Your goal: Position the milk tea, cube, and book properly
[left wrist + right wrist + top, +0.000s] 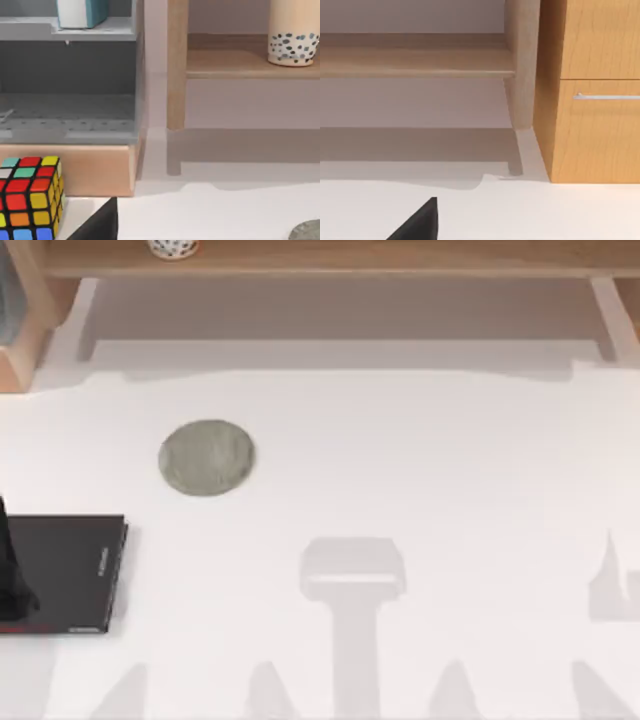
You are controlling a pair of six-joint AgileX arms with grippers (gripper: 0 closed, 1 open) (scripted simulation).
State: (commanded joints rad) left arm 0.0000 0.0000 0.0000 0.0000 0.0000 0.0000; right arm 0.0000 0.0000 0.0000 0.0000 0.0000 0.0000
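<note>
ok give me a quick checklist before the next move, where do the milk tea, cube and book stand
1. Milk tea placed: not yet, upright on the wooden shelf.
2. Book placed: not yet, it's the black one lying flat on the table.
3. Cube placed: cannot tell, it sits on the table in front of the rack's wooden base.
4. Grey coaster free: ok, nothing rests on it.
5. Black book undisturbed: ok, flat at the table's left edge.
6. Left gripper and right gripper state: cannot tell, just a dark tip in each wrist view.
</note>
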